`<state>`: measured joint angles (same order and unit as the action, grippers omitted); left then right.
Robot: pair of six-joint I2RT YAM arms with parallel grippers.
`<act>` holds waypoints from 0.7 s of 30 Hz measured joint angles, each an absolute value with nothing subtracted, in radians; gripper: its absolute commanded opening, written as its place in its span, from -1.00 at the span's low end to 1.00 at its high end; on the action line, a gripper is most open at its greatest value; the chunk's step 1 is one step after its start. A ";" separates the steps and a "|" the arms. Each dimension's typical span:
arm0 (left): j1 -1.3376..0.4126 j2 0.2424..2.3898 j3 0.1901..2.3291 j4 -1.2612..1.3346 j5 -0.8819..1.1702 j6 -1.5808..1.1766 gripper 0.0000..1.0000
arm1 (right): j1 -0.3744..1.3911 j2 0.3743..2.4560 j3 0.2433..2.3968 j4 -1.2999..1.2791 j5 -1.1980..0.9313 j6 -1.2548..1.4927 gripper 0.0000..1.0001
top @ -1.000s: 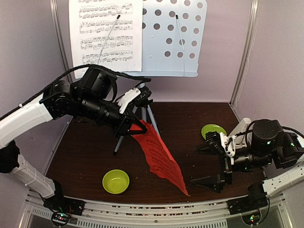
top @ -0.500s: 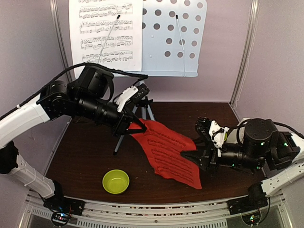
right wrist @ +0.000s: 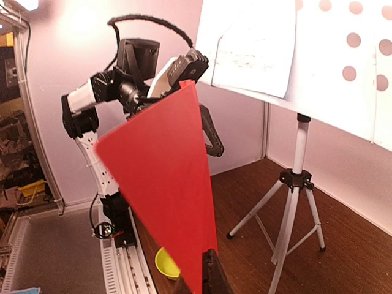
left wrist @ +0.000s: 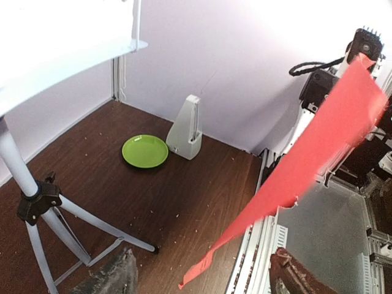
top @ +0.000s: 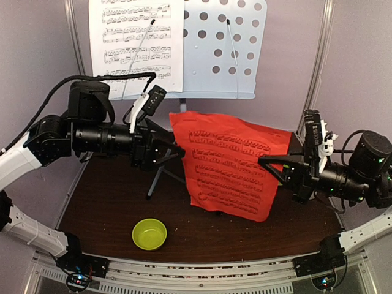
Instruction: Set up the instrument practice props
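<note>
Red sheet-music page (top: 229, 162) hangs before the music stand (top: 214, 67), pinched at its right edge by the right gripper (top: 267, 163); the left gripper (top: 174, 150) gapes beside its left edge, holding nothing, likely freeing it for the stand's bare half

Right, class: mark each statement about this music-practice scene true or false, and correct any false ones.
1. The red sheet-music page is held up in the air. True.
2. The left end effector is clamped on the red page. False: its jaws stand wide open.
3. The right end effector is shut on the red page's edge. True.
4. The metronome stands on the lime-green plate. False: it stands beside the plate, on the table.
5. A white sheet-music page rests on the music stand. True.
</note>
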<state>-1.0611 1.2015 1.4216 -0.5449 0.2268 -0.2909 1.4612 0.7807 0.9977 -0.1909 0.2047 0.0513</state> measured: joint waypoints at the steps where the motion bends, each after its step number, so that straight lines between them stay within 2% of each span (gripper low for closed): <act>1: -1.061 1.180 1.398 -0.514 0.223 -0.290 0.56 | 1.457 0.777 1.005 -0.186 0.190 0.057 -1.00; 9: -1.089 1.125 1.348 -0.354 0.205 -0.252 0.55 | 1.434 0.780 1.098 -0.149 0.086 0.104 -1.00; 13: -1.122 1.147 1.359 -0.327 0.200 -0.234 0.43 | 1.404 0.782 1.135 -0.140 0.042 0.116 -1.00; 16: -1.143 1.183 1.396 -0.321 0.200 -0.224 0.13 | 1.371 0.786 1.142 -0.141 0.012 0.128 -1.00; 21: -1.179 1.237 1.486 -0.317 0.195 -0.199 -0.62 | 1.298 0.794 1.153 -0.153 -0.020 0.146 -1.00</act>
<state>-1.1786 1.2369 1.4857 -0.3168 0.1947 -0.1986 1.2976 0.7944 1.1530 -0.1528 -0.0196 0.1463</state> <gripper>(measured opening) 0.357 0.009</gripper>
